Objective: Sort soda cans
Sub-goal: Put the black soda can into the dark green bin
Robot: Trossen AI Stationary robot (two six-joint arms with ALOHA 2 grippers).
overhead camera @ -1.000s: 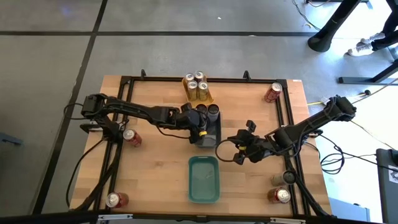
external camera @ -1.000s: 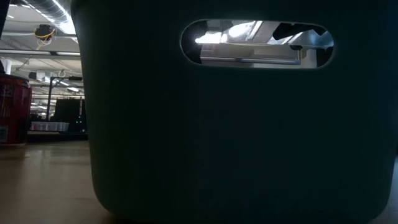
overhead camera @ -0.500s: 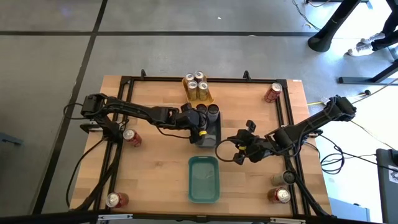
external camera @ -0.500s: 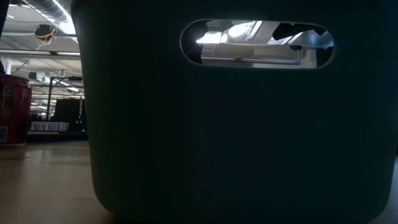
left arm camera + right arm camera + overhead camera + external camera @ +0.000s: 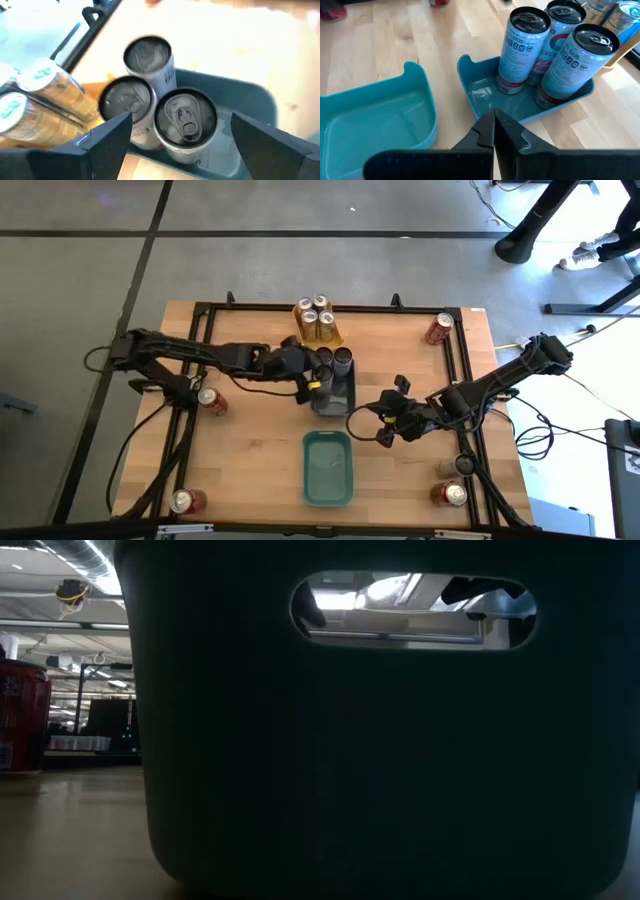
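Cans [image 5: 555, 55], three of them, stand in a blue tray [image 5: 520, 107]; left fingers [image 5: 112, 137] spread released above them, right fingers [image 5: 495, 130] clenched on nothing beside it.

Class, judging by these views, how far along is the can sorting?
Done: gold cans fill the yellow tray; three silver cans stand in the blue tray. In hand: nothing; left tool hangs open over them, right tool shut. Left: four red cans plus one darker can loose; teal tray empty.
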